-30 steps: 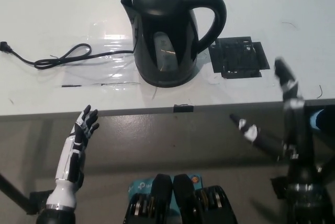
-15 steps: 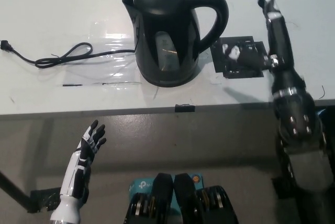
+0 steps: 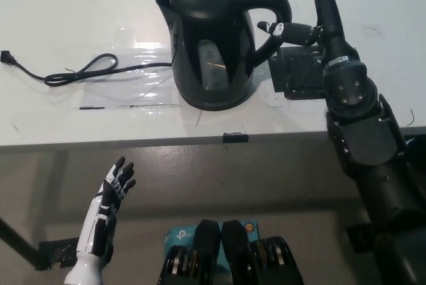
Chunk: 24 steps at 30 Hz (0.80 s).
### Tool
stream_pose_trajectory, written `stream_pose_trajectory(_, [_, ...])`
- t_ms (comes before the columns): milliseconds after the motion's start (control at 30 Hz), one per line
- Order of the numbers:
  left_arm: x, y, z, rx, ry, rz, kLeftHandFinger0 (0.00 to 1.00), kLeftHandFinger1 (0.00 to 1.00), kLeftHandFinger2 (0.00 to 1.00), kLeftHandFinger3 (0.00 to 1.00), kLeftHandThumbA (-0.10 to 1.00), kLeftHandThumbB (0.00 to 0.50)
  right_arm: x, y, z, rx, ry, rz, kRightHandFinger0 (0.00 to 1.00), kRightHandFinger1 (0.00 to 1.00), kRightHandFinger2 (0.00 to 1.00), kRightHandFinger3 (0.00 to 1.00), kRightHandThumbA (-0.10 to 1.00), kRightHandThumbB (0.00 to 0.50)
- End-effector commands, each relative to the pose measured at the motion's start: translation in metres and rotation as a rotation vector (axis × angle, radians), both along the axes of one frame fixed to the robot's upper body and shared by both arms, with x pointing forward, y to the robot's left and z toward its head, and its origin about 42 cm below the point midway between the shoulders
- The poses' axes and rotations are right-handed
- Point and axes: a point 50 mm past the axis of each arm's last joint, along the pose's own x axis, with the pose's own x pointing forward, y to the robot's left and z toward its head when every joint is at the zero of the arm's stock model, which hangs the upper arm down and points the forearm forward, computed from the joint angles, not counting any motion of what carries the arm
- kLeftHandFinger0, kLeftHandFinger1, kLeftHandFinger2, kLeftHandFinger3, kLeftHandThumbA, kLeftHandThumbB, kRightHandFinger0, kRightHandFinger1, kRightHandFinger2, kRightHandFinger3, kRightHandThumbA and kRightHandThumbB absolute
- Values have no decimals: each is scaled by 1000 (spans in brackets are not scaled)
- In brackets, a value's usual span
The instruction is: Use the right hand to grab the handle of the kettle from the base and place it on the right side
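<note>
A black kettle [image 3: 214, 38] stands upright on the white table [image 3: 80, 18], a little above the middle of the scene, with its spout pointing to about ten o'clock and its handle [image 3: 274, 15] arching out toward three o'clock. It seems to sit on its base, though the kettle's own body hides most of that, so I can only make out a dark rim under it. The black right hand [image 3: 318, 22] reaches in over the table at about two o'clock from the kettle, its fingers spread apart and closed on nothing; one finger stretches toward the inside of the handle loop, close to it, and I cannot tell whether it touches. Just below that hand, at four o'clock from the kettle, lies a flat black square plate [image 3: 298, 73]. A black power cord [image 3: 73, 72] trails off to nine o'clock across the table. The white left hand [image 3: 110, 195] rests low at seven o'clock, off the table, fingers loosely apart.
</note>
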Motion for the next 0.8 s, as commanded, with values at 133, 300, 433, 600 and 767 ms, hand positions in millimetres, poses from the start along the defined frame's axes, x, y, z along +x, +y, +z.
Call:
stream_pose_trajectory(133, [1,-1,6,-10,-48,-14,1000,1000,1000,1000,998,500,15,14,40,21,-128,-27,1000,1000,1000,1000,990,300])
stream_pose_trajectory(300, [-1,0,5,-12,-50,-14,1000,1000,1000,1000,1000,500,17,20,41,24,-141,-17,1000,1000,1000,1000,975,324])
stream_pose_trajectory(433, [-1,-1,5,-11,-55,-15,1000,1000,1000,1000,1000,500,18,25,48,23,-183,-19,1000,1000,1000,1000,907,295])
stream_pose_trajectory(600, [-4,-2,3,-8,-51,-17,1000,1000,1000,1000,1000,500,20,36,61,68,-206,-38,1000,1000,1000,1000,871,297])
stream_pose_trajectory(767, [-5,-2,2,-6,-50,-10,1000,1000,1000,1000,1000,500,23,49,70,97,-213,-20,1000,1000,1000,1000,695,295])
